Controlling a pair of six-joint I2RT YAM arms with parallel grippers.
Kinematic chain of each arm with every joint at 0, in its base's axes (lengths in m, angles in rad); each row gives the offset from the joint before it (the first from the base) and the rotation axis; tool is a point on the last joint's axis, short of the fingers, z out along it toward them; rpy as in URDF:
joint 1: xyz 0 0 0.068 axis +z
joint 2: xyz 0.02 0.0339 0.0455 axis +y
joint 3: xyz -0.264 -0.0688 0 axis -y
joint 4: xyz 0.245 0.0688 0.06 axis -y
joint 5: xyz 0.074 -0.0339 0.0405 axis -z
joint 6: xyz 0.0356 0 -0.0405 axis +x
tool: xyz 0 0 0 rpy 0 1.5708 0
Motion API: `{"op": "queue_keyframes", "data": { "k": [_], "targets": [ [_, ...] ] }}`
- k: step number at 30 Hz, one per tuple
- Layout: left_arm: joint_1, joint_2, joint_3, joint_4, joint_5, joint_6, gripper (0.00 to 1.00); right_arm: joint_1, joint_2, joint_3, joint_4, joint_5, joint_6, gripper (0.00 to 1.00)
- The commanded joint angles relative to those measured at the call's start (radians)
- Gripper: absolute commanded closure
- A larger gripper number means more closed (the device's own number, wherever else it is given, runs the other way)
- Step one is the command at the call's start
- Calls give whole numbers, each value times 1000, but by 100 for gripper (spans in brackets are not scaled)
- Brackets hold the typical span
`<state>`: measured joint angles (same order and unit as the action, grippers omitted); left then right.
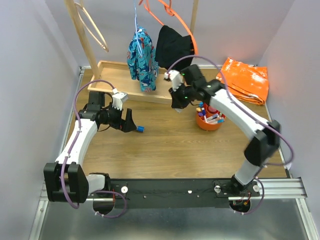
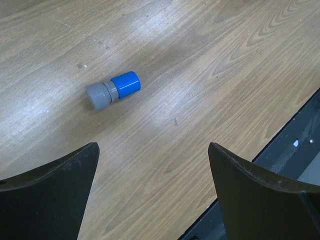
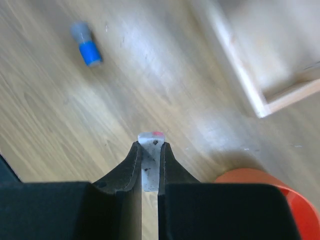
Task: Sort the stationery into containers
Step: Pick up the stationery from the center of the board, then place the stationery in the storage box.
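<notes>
A short blue-and-grey cylinder [image 2: 112, 90] lies on its side on the wooden table, just ahead of my left gripper [image 2: 152, 170], which is open and holds nothing. From above, that cylinder [image 1: 141, 129] sits right at the left gripper [image 1: 131, 125] fingertips. My right gripper [image 3: 150, 145] is shut on a small pale flat piece [image 3: 149, 137] with a red mark at its tip, held above the table. The round orange cup [image 1: 210, 120] with pens and highlighters in it stands just right of the right gripper [image 1: 177, 104]. Its rim [image 3: 265, 185] shows at the lower right of the right wrist view.
A flat wooden tray base [image 1: 115, 75] with upright posts stands at the back. A patterned blue garment [image 1: 142, 60] and a black one [image 1: 172, 47] hang over it. An orange plastic bag [image 1: 245, 80] lies at the back right. The tray corner [image 3: 250, 85] is near the right gripper.
</notes>
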<state>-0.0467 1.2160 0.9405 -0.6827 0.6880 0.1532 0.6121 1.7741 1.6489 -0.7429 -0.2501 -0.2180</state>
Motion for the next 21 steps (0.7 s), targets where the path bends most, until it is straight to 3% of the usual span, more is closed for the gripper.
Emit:
{"op": "queue_keyframes", "data": {
  "k": [1,3,10,13,21],
  "targets": [
    [-10,57,61,-2,41,-1,1,-29,-171,-170,14,38,-29,94],
    [-21,83,83,2,39,-4,1,-69,-255,-230,14,57,-27,95],
    [-39,143,172,-38,27,20,1,-412,-357,-285,22,26,8,97],
    [-54,157,181,-37,27,19,1,-478,-384,-313,43,26,8,97],
    [-64,189,213,-37,18,13,1,-515,-430,-418,43,37,-6,98]
  ]
}}
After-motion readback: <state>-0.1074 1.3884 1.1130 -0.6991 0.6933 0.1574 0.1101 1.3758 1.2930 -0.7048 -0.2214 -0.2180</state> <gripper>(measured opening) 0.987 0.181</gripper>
